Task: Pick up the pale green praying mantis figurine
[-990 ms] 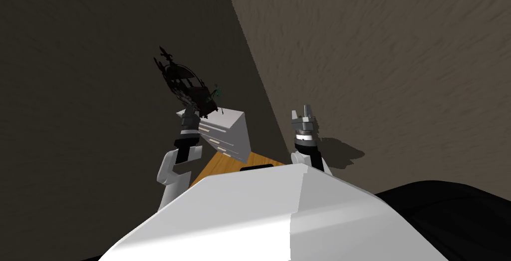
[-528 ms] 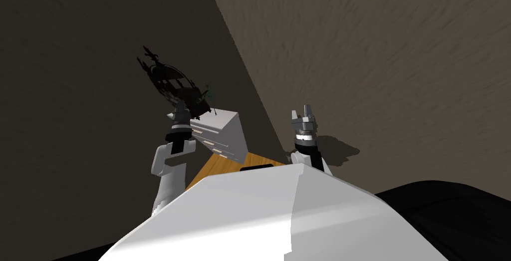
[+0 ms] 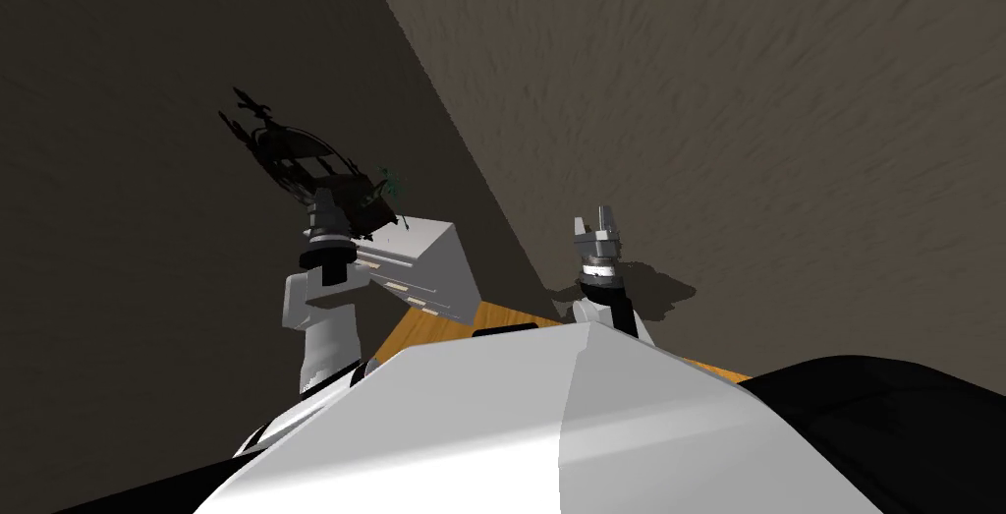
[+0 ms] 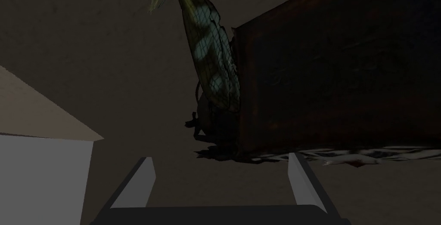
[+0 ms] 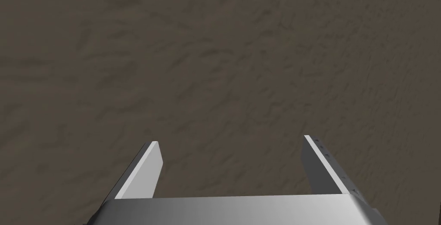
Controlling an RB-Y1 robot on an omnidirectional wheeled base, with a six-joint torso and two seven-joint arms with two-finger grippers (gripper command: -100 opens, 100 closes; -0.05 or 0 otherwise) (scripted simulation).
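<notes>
The left end effector [image 4: 222, 158] hangs released, just short of the pale green, net-veined praying mantis figurine [image 4: 212, 63], which stands just beside a dark brown box [image 4: 336, 72] atop the white drawer chest [image 3: 432, 262]; the right end effector [image 5: 230, 140] is likewise released

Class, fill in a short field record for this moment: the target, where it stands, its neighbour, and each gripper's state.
target: pale green praying mantis figurine with netted wings
place: on top of the light grey chest of drawers
neighbour: dark brown box-shaped ornament, close beside the mantis; contact cannot be told
left gripper: open, holding nothing, aimed at the mantis and short of it
right gripper: open, empty
</notes>
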